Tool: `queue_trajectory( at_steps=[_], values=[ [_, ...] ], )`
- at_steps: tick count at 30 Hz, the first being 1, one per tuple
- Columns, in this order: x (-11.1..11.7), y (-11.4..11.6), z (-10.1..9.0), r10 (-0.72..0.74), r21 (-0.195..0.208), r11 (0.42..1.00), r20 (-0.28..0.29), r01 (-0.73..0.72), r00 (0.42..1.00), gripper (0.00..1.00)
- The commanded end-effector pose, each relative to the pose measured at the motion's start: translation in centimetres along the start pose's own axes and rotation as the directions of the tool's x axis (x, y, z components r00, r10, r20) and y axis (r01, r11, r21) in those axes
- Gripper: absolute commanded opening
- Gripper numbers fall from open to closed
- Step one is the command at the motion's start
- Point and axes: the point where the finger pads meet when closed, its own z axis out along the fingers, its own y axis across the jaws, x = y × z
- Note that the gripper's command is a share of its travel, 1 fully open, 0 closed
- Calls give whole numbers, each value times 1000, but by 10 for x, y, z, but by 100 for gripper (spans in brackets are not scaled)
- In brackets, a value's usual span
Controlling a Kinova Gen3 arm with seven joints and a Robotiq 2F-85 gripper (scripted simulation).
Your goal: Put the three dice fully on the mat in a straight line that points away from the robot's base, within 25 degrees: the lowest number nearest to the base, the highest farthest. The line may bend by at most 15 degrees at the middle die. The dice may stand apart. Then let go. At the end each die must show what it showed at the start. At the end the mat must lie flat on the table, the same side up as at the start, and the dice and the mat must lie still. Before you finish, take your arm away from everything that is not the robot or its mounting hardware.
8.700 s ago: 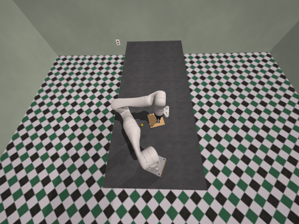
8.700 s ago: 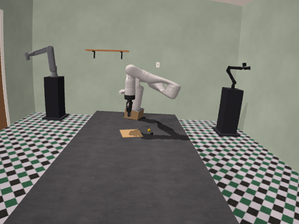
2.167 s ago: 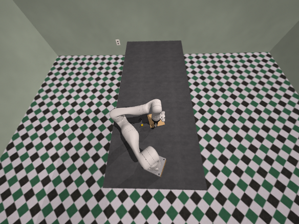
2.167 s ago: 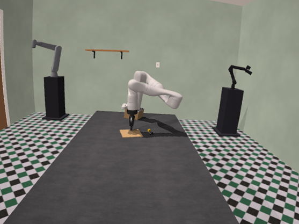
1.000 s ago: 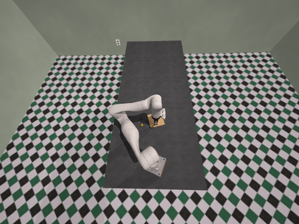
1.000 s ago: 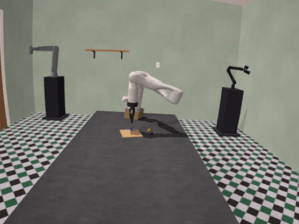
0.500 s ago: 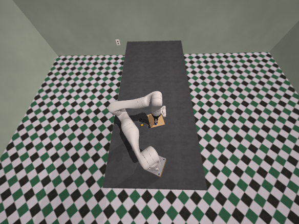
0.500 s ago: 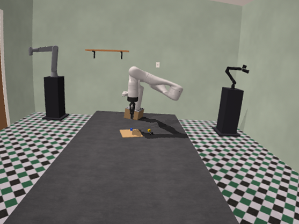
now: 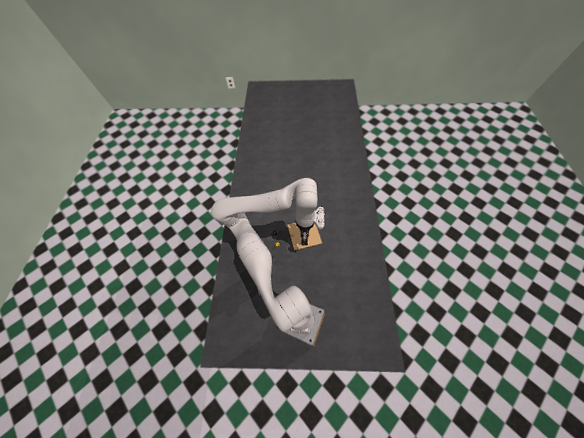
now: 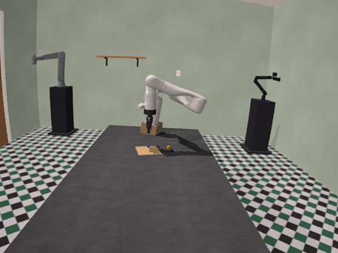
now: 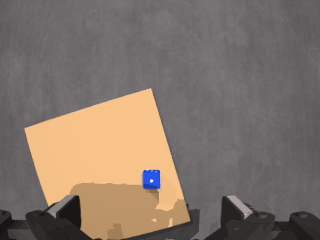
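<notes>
Wrist view: my gripper (image 11: 150,213) stands with its fingers spread wide and nothing between them, raised above the tan mat (image 11: 94,150). The blue die (image 11: 151,179) sits on the mat, near the mat's right edge and a little below the middle in this view, one white pip up, apart from both fingertips. My shadow falls across the lower part of the mat around the die. The mat lies flat on the dark grey table (image 11: 234,60), turned at a slight angle to the frame. In the exterior view the blue die (image 10: 148,145) is on the mat (image 10: 147,150) at its far edge, and the yellow die (image 10: 168,146) rests on the table (image 10: 140,213) just off the mat's right side, not on it. A small dark object (image 10: 171,150) lies close beside the yellow die in my arm's shadow; I cannot tell whether this is the third die. In the top view the yellow die (image 9: 277,244) lies on the table beside the mat (image 9: 315,239); its face is too small to read.
</notes>
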Motion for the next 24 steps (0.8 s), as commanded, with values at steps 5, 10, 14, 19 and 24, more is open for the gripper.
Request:
queue_trajectory(
  at_steps=[5, 10, 14, 19, 24],
  values=[
    [0, 0, 0, 0, 1, 1000, 0, 0, 1000, 100],
    [0, 0, 0, -6, 1, 1000, 0, 6, 1000, 100],
    [-2, 0, 0, -26, 1, 1000, 0, 26, 1000, 100],
    [-4, -1, 0, -66, 1, 998, 0, 66, 998, 100],
    [-8, -1, 1, -129, 1, 992, 0, 129, 992, 100]
  ],
)
